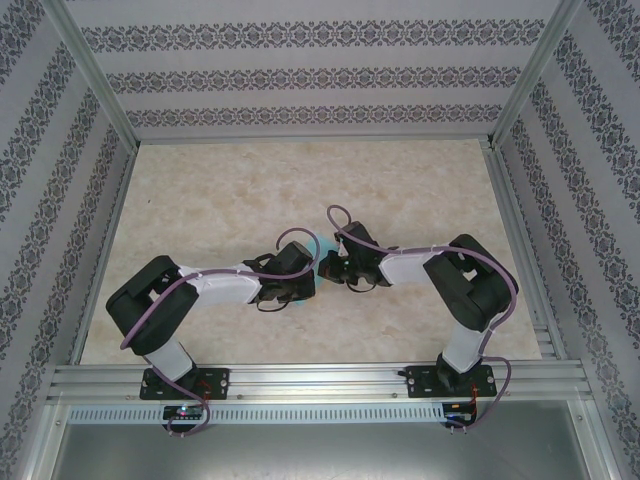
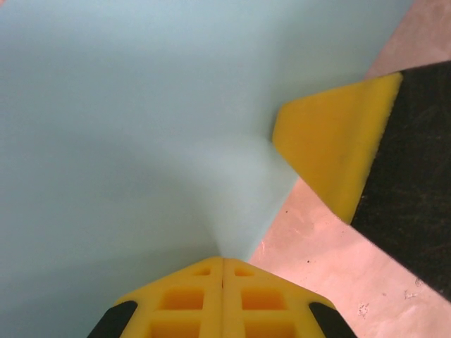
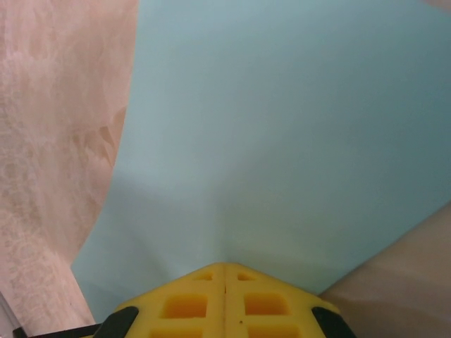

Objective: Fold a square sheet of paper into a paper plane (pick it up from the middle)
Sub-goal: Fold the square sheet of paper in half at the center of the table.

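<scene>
The square sheet of paper [image 2: 127, 127] is plain teal-blue and is held between the two arms at the middle of the table, where a small part of it peeks out [image 1: 326, 243]. My left gripper [image 2: 223, 262] is shut on the sheet, which runs in a soft crease into its yellow fingertips. My right gripper [image 3: 225, 266] is shut on the sheet as well, which spreads away above it [image 3: 282, 127]. In the left wrist view the right gripper's yellow finger [image 2: 331, 151] touches the sheet's right edge. From above, the two wrists meet nose to nose [image 1: 318, 268].
The beige marbled table [image 1: 300, 190] lies open behind and to both sides of the arms. Patterned walls and an aluminium frame [image 1: 520, 250] close it in. The rail with both arm bases [image 1: 320, 382] runs along the near edge.
</scene>
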{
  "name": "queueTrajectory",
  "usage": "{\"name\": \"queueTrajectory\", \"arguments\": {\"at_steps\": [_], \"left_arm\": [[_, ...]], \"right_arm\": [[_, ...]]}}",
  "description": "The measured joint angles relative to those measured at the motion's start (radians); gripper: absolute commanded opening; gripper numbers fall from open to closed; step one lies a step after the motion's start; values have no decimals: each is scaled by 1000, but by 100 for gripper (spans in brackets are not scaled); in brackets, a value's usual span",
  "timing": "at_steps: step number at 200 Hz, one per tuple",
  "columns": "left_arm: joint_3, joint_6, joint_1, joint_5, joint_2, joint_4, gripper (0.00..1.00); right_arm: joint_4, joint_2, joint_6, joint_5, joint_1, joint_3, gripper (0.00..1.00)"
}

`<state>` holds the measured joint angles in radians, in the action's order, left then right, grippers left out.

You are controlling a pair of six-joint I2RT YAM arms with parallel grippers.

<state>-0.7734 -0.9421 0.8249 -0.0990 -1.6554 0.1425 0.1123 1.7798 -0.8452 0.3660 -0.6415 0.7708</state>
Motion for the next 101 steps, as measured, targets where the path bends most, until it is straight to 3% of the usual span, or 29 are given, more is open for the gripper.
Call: {"name": "queueTrajectory", "arguments": {"at_steps": [101], "left_arm": [[-12,-8,0,-4,-11,8,0]], "right_arm": [[-47,2,56,-19,166,31,0]]}}
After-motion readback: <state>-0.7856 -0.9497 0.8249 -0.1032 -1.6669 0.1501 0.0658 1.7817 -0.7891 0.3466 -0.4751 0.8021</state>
